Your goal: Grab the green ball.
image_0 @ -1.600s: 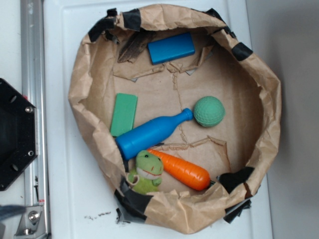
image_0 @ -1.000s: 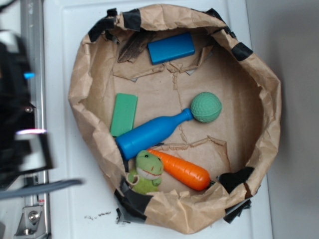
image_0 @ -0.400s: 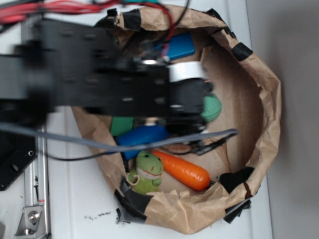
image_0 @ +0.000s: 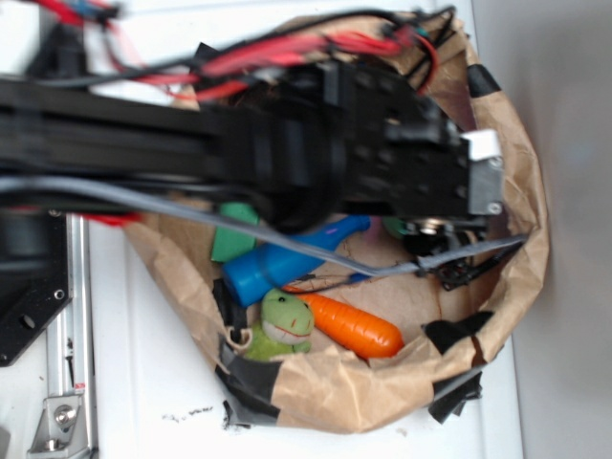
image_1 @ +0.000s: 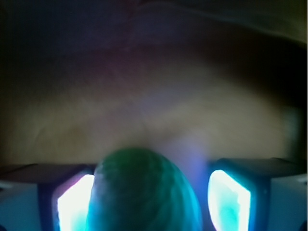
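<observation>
- Two views examined, exterior first.
- Exterior: arm (image_0: 239,143) reaches from the left across a paper bag (image_0: 516,277), covering most of its upper interior.
- Exterior: gripper (image_0: 435,234) sits low inside the bag at right; its fingers are hidden under the arm's body, so their state cannot be told from this view.
- Exterior: only a small sliver of the ball (image_0: 394,228) shows, just left of the gripper end and just right of the bottle (image_0: 287,260) neck.
- Exterior: block (image_0: 229,234) is partly seen at the left of the bag; frog (image_0: 282,320) and carrot (image_0: 354,325) lie along the lower rim, touching each other.
- Exterior: grey cable (image_0: 363,268) crosses over the bottle.
- Wrist: ball (image_1: 144,192) fills the bottom centre, blurred and close to the lens.
- Wrist: left finger (image_1: 72,204) and right finger (image_1: 228,199) stand on either side of the ball, spread apart.
- Wrist: ball lies between the fingers, nearer the left one, which it appears to meet or overlap; a clear gap remains to the right one.
- Wrist: fingers are not pinching the ball.
- Wrist: brown paper (image_1: 154,96) fills the background, out of focus.
</observation>
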